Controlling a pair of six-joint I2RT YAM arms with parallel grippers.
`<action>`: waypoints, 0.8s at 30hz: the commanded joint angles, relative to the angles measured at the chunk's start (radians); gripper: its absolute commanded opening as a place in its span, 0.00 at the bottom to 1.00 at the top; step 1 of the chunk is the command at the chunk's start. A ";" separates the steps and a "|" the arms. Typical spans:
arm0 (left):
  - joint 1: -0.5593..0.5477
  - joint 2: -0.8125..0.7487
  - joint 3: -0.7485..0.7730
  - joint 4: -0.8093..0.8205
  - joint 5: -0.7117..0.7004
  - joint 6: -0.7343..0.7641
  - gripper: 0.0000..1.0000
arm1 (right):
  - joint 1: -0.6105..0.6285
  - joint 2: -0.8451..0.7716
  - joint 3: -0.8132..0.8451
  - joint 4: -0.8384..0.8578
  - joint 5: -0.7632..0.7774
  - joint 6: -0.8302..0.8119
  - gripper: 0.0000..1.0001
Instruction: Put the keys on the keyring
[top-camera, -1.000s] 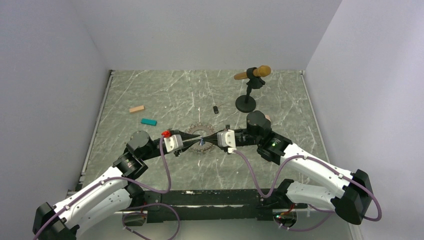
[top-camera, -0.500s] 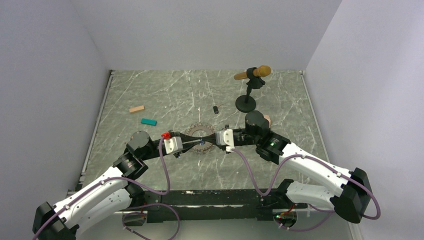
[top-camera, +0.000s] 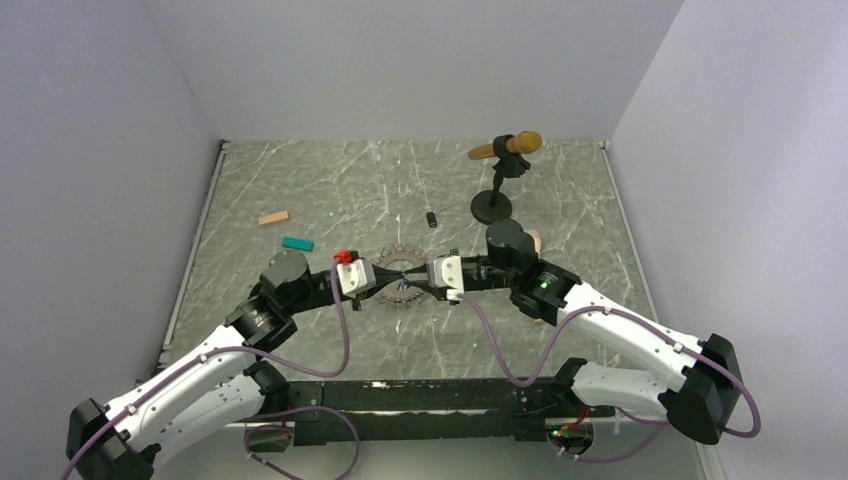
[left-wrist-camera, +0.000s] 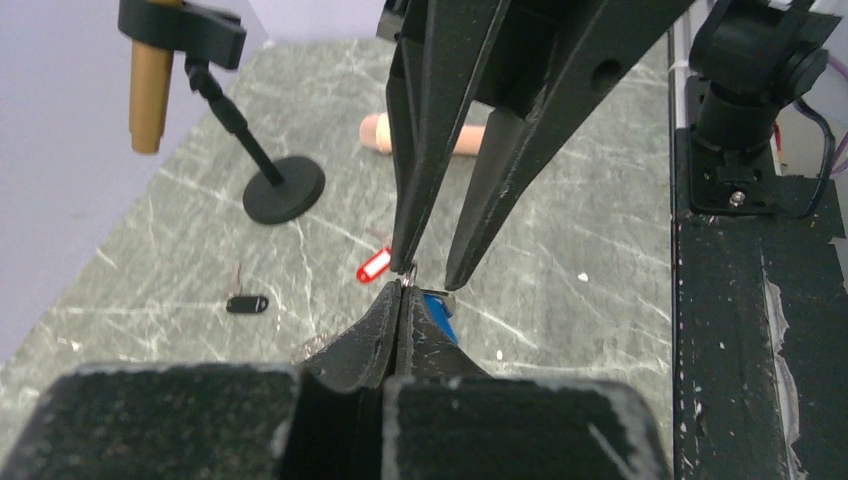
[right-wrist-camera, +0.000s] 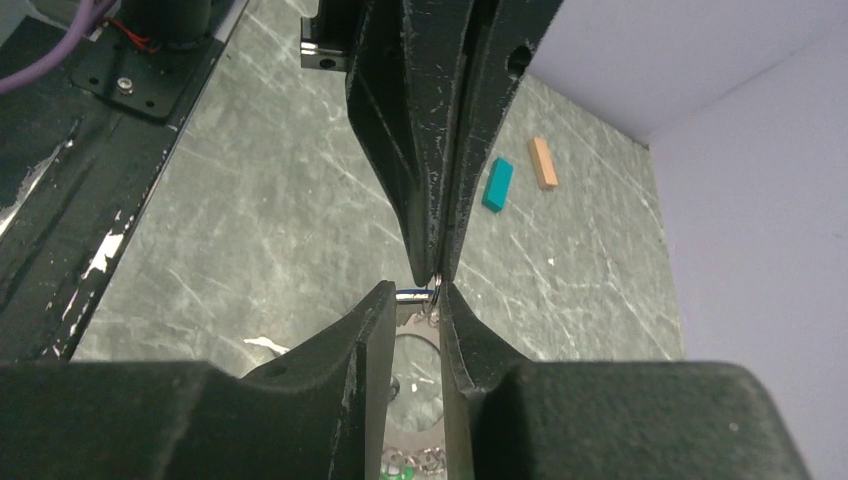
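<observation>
Where the two arms meet tip to tip over the middle of the table (top-camera: 330, 190), the left gripper (left-wrist-camera: 400, 292) has its jaws pressed fully together on the small metal ring (right-wrist-camera: 437, 284) of the blue key (left-wrist-camera: 438, 318). The key's blue tag hangs just under those tips, clear of the table. The right gripper (right-wrist-camera: 415, 292) faces it from the opposite side with its jaws parted, the narrow gap between them straddling the left tips. The ring sits close against the inner face of one right finger, and whether they touch I cannot tell. Directly below both grippers lies the keyring (top-camera: 393, 261), its chain spread in a loop on the table, nearer the near edge than the far one and apart from the lifted key. The red key (left-wrist-camera: 373, 265) lies flat on the table just beyond the meeting tips, a little toward the far edge. Farther out that way rests a small black cylinder (top-camera: 432, 219). Toward the far right corner stands a black round-based stand (top-camera: 491, 208) holding a wooden cylinder (top-camera: 505, 146). A teal block (top-camera: 297, 243) and a tan block (top-camera: 273, 218) lie near the left edge.
</observation>
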 joint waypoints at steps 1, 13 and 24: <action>-0.005 0.045 0.113 -0.158 -0.077 0.012 0.00 | 0.008 0.023 0.100 -0.119 0.039 -0.024 0.26; -0.009 0.088 0.174 -0.274 -0.096 0.011 0.00 | 0.022 0.103 0.176 -0.237 0.082 -0.037 0.26; -0.010 0.080 0.172 -0.269 -0.067 0.003 0.00 | 0.041 0.147 0.198 -0.202 0.111 -0.008 0.26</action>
